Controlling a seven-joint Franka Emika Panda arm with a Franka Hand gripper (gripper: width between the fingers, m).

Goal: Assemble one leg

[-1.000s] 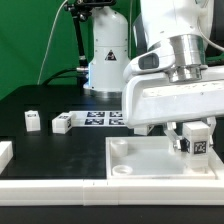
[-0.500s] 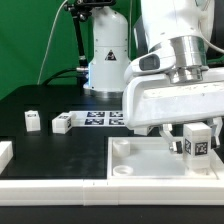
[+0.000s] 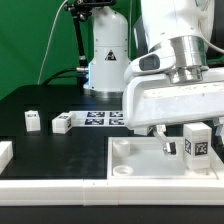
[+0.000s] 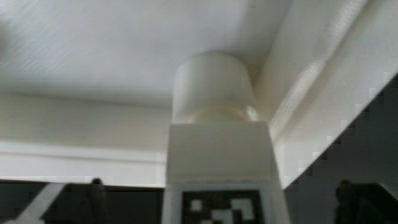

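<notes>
the claw [image 3: 196,132] was open at the leg [image 3: 198,147] at the lower right of the exterior frame, over the white panel [image 3: 140,168]. the leg looked set down but not yet seated; fitting it into a corner socket [image 3: 124,150] seemingly remained.

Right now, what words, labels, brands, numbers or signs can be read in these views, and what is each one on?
Words, brands, numbers: none readable in either view.
Leg at the claw: black-and-white square tag, a pattern and not text.
Loose leg and its neighbour: the same kind of tag, too small to make out.
Marker board: several such tags, no lettering.
</notes>
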